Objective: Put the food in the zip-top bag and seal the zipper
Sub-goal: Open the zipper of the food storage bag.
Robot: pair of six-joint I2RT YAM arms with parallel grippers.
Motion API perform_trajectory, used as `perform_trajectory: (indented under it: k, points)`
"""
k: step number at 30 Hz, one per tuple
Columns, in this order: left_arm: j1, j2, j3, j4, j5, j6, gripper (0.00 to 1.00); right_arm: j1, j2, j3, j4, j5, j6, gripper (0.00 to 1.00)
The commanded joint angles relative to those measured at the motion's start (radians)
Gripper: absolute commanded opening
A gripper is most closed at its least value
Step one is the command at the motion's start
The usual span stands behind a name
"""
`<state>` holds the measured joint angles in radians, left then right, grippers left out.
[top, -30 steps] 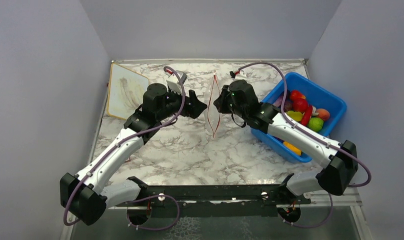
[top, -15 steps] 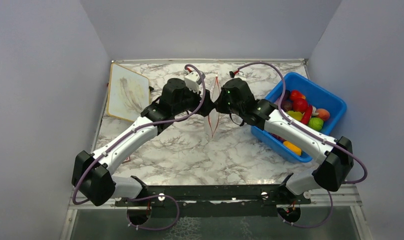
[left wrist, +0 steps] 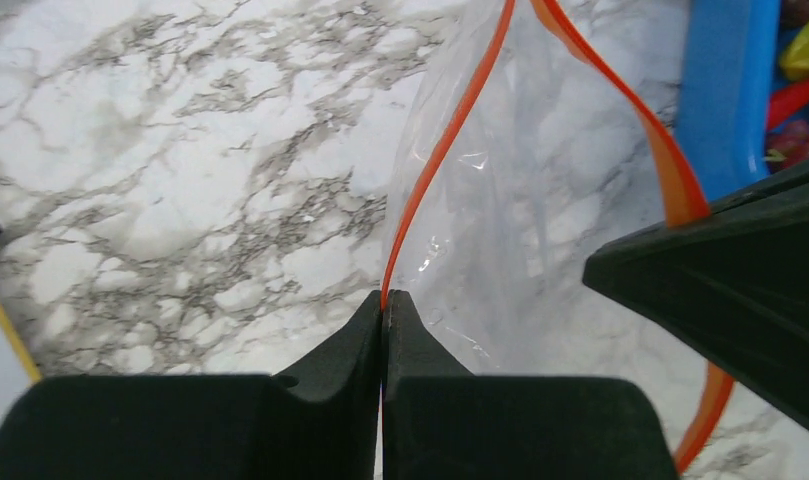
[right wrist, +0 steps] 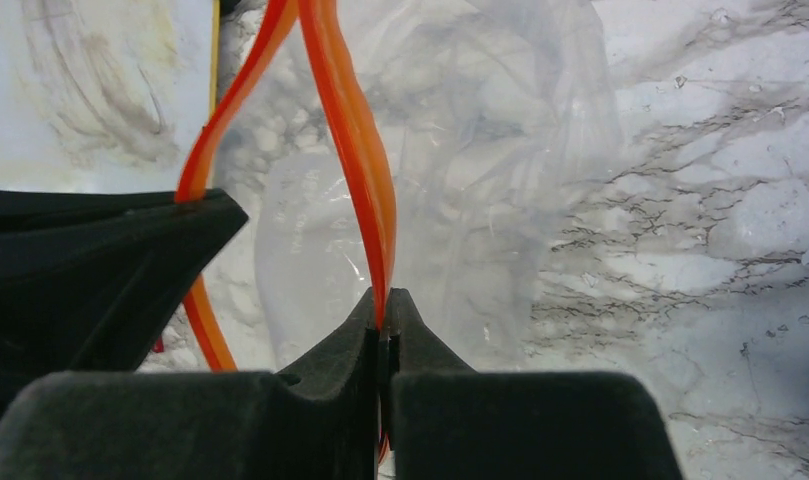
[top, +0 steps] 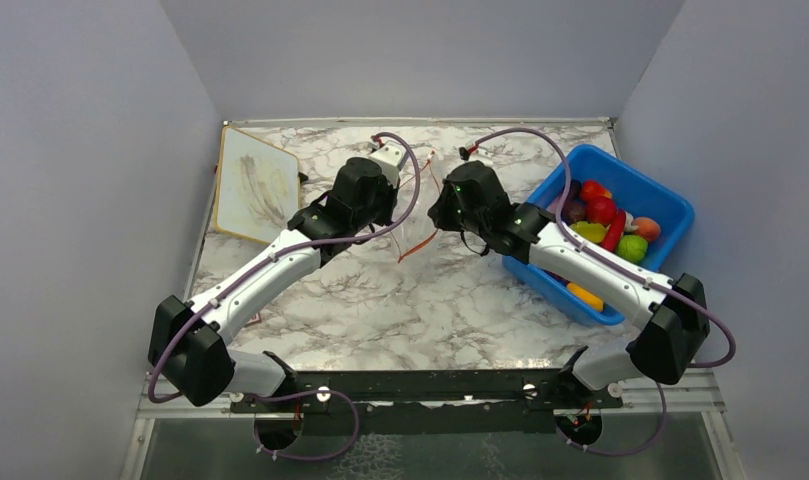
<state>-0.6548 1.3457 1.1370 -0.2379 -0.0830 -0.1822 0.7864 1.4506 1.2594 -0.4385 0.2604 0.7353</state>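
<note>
The clear zip-top bag point(top: 416, 225) hangs between my two grippers above the marble table, its mouth held apart. My left gripper point(left wrist: 383, 297) is shut on one orange-red zipper point(left wrist: 450, 130) strip. My right gripper point(right wrist: 382, 295) is shut on the other zipper point(right wrist: 355, 130) strip. In the top view the left gripper point(top: 403, 207) and right gripper point(top: 436, 214) face each other across the bag. The food point(top: 605, 215), colourful toy fruits and vegetables, lies in the blue bin point(top: 670, 200) at the right. Nothing shows inside the bag.
A white board point(top: 255, 185) with a yellow edge lies at the table's back left. The blue bin's wall point(left wrist: 725, 90) is just beyond the bag in the left wrist view. Grey walls enclose the table on three sides.
My left gripper came in from the left and shut on the bag's left zipper strip. The bag's mouth has spread and its lower end swung left.
</note>
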Motion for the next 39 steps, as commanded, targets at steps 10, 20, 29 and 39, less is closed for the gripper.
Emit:
perform_trajectory:
  k: [10, 20, 29, 39]
  points:
    - [0.008, -0.150, 0.027, -0.092, -0.323, 0.068, 0.00, 0.004, -0.124, -0.196, 0.167, 0.010, -0.112, 0.01]
    - [0.008, -0.349, -0.185, 0.032, -0.082, 0.140, 0.00, 0.004, -0.072, -0.335, 0.435, -0.291, -0.099, 0.02]
    - [0.009, -0.315, -0.263, 0.001, -0.030, 0.120, 0.00, 0.003, -0.035, -0.281, 0.382, -0.362, -0.128, 0.31]
    - [0.009, -0.309, -0.274, 0.006, 0.002, 0.130, 0.00, 0.004, -0.118, -0.222, 0.242, -0.377, -0.184, 0.57]
